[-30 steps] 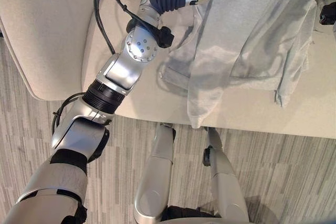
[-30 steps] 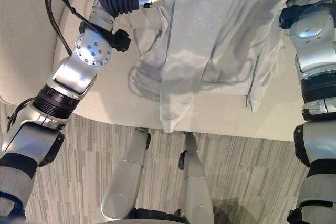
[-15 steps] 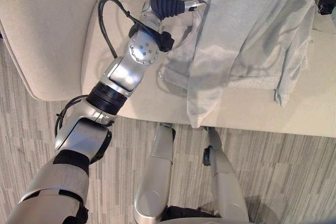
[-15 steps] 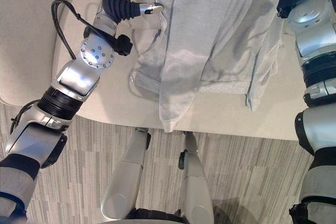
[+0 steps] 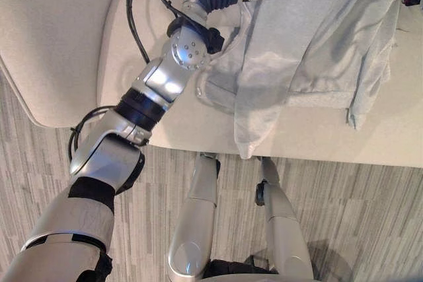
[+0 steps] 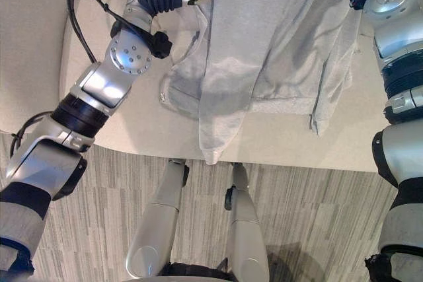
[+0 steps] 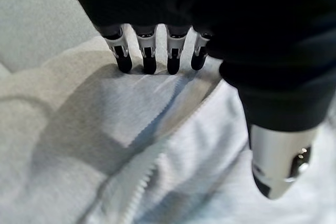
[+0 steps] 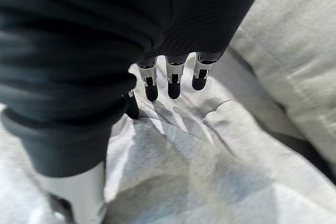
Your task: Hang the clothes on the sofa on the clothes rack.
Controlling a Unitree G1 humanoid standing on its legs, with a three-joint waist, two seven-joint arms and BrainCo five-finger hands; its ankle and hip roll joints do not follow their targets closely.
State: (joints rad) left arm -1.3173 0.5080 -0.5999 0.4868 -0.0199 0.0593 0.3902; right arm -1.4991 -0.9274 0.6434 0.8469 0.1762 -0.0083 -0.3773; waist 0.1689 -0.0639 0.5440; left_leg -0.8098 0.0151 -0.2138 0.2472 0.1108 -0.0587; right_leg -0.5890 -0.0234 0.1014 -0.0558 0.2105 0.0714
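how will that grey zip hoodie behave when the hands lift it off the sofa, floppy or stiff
Probably very floppy: the grey zip hoodie already sags in folds, with a sleeve trailing past the sofa edge. It likely bunches rather than holds shape, as the cloth creases under the left hand and the right hand. It looks light, though loose ends may drag or snag.

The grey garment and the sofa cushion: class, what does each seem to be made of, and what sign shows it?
Garment: soft matte knit, likely cotton fleece; it drapes and creases, with a zip along one edge. Sofa cushion: cream upholstery, smooth and matte, probably woven fabric, though the weave cannot be made out.
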